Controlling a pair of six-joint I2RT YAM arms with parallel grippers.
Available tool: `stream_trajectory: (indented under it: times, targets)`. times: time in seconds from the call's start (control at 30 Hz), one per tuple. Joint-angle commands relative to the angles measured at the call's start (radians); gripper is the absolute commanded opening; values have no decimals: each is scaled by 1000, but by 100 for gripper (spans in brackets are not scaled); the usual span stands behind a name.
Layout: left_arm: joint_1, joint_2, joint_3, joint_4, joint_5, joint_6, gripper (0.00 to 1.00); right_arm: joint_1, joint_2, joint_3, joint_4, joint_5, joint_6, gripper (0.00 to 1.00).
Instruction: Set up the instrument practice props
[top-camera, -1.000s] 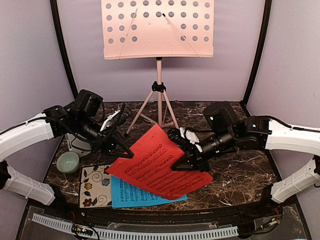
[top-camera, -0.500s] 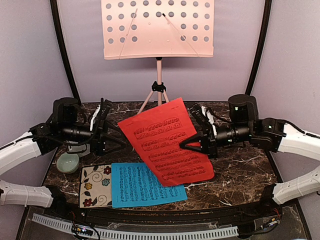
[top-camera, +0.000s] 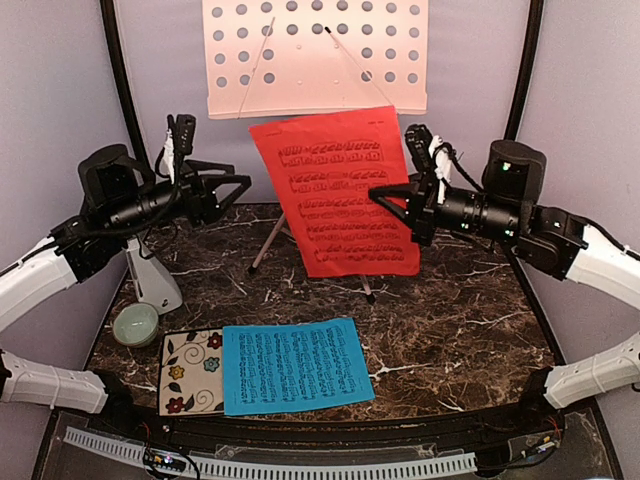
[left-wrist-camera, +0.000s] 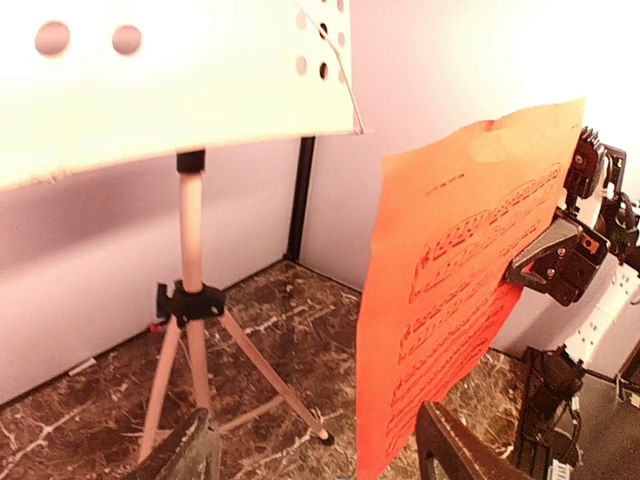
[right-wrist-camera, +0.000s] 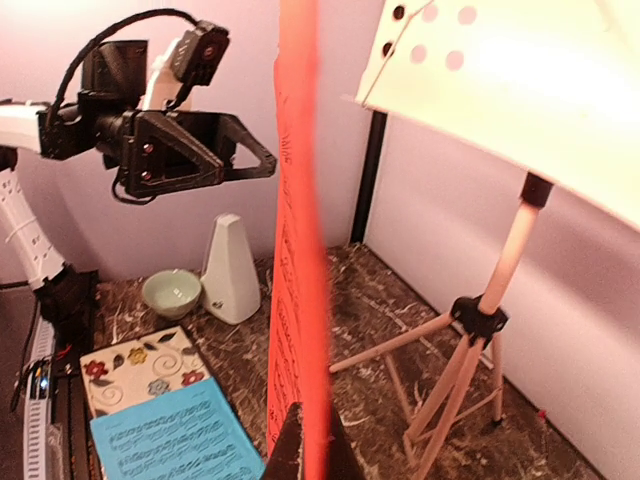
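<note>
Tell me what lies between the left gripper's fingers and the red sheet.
Nothing: in the top view, only bare air separates the left gripper from the red sheet, with the back wall behind.

Glossy, dark marble-look counter (top-camera: 470, 325); matt paper red sheet (top-camera: 335, 195) and blue sheet (top-camera: 297, 367); smooth, perforated pink music stand (top-camera: 300, 82).

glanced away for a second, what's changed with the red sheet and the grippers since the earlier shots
The red sheet of music rose from low over the table to upright before the music stand's desk, carried by the right gripper, shut on its right edge. The left gripper let go of the sheet and drew back left, open. The blue sheet, floral tile, green bowl, metronome and stand stayed put.
</note>
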Motion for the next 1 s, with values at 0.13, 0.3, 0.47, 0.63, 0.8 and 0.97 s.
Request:
stream_trajectory:
  times: [0.13, 0.3, 0.47, 0.63, 0.8, 0.97]
  targets:
    - [1, 89, 288, -55, -266, 70, 69, -59, 69, 197, 185, 109, -25, 0]
    - [1, 164, 433, -100, -311, 97, 68, -125, 113, 269, 279, 71, 45, 0]
    - [1, 254, 605, -152, -370, 141, 66, -154, 164, 372, 308, 42, 61, 0]
    - [25, 394, 799, -228, -359, 169, 65, -182, 229, 481, 324, 18, 63, 0]
    - [44, 515, 972, -287, -350, 185, 61, -200, 263, 563, 373, 22, 88, 0]
    - [48, 620, 1136, -357, -338, 185, 55, -215, 327, 656, 348, 1, 88, 0]
